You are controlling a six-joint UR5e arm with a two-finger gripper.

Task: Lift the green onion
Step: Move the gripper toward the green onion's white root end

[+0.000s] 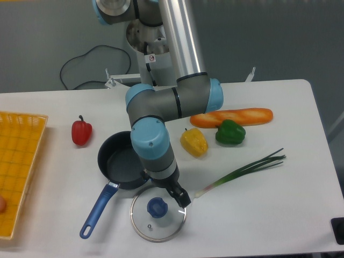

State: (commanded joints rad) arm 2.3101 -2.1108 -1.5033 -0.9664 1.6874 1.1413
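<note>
While the arm bends down over the near middle of the white surface (279, 215), its gripper (181, 199) hangs some way above the right edge of a glass lid (157, 215), and the dark fingers (183, 200) are too small and too much in line with the camera for me to tell whether they are spread or closed; nothing shows between them. The green onion (242, 172) lies flat on the surface to the right of the gripper, slanting from its pale bulb end, which appears just beside the fingers near the lid's rim, up and to the right to its thin dark green leaf tips. It is free of the gripper as far as I can see, though the bulb end comes very close to it in the picture. The lid has a blue knob and lies flat in front of a dark pan (121, 160) with a blue handle. Behind the onion stand a yellow pepper (194, 142) and a green bell pepper (230, 133), the green one touching a baguette (236, 116). A red pepper (81, 132) stands left of the pan, and a yellow basket (19, 161) lies at the left edge.
</note>
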